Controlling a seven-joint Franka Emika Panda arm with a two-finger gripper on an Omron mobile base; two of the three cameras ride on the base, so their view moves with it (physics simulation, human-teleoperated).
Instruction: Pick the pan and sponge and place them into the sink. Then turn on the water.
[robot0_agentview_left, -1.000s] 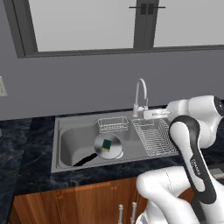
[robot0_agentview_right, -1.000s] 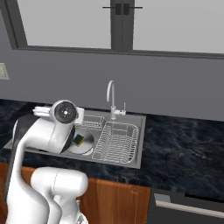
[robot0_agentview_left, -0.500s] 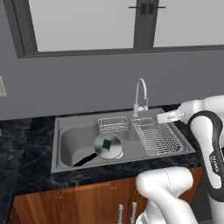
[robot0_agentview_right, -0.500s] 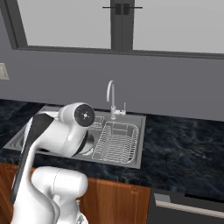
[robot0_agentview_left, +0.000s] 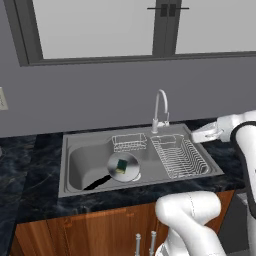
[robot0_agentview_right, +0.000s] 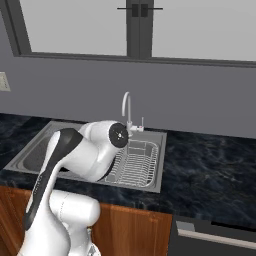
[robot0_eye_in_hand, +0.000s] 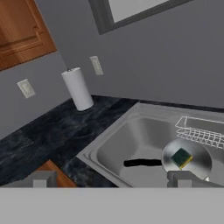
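Pan and sponge lie in the sink. The gripper, jaws released and empty, sits right of the faucet at centre frame.

White glossy Franka arm, fat rounded link shells, smooth moulded plastic look. Dark grey/black bands ran along the joints and down one forearm link. Round dark end cap with a small light centre mark sat on the joint housing behind the gripper. White bulbous base link further back down the chain. Wrist section was white, tapering, with a paler grey flange. Finger tips were small, blocky, matte grey.
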